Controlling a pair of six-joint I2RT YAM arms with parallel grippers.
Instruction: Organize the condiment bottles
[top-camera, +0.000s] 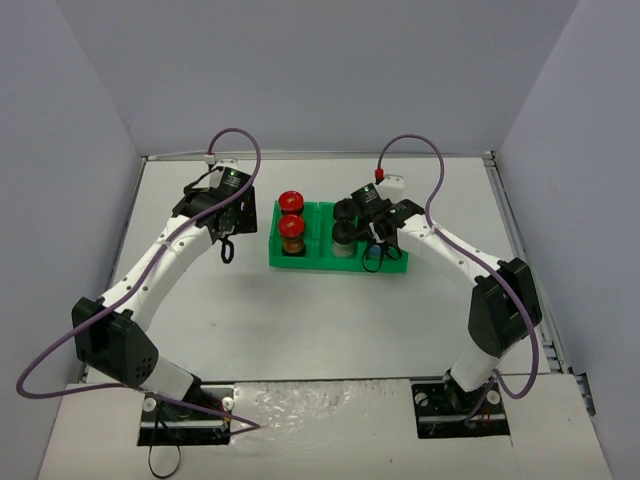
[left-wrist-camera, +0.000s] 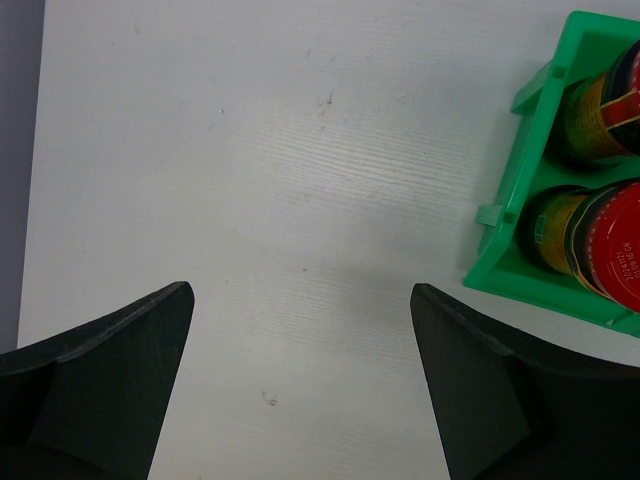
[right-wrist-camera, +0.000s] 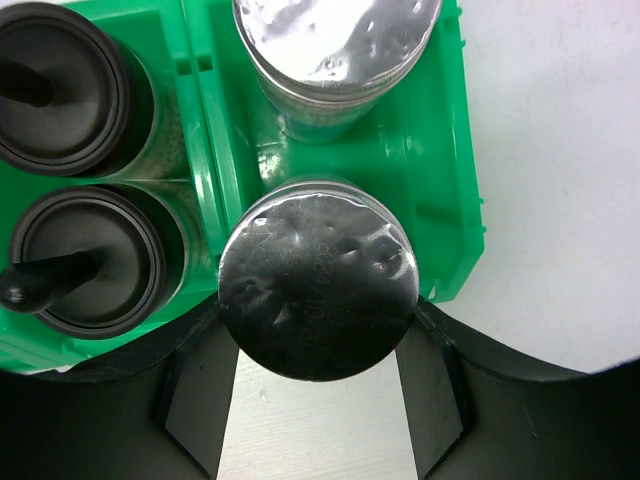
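Your right claw (right-wrist-camera: 318, 325) is clamped on the silver-capped jar (right-wrist-camera: 316, 285) between its fingers, with the green rack (right-wrist-camera: 440, 190) just ahead. Your left claw (left-wrist-camera: 300, 295) hangs apart over the bench (left-wrist-camera: 250, 150).

- On the nearer red-capped jar (left-wrist-camera: 600, 262), two short rows of tiny pale print sit at the cap's right edge, too small to read. Its yellow-and-green body label carries a small boxed mark, also unreadable.
- On the farther red-capped jar (left-wrist-camera: 590, 105), the yellow label has a red band; no letters are legible.
- On the nearer silver-capped jar (right-wrist-camera: 318, 292), a faint stamped line of characters crosses the lid, not decipherable.
- In the top view, nothing can be read.
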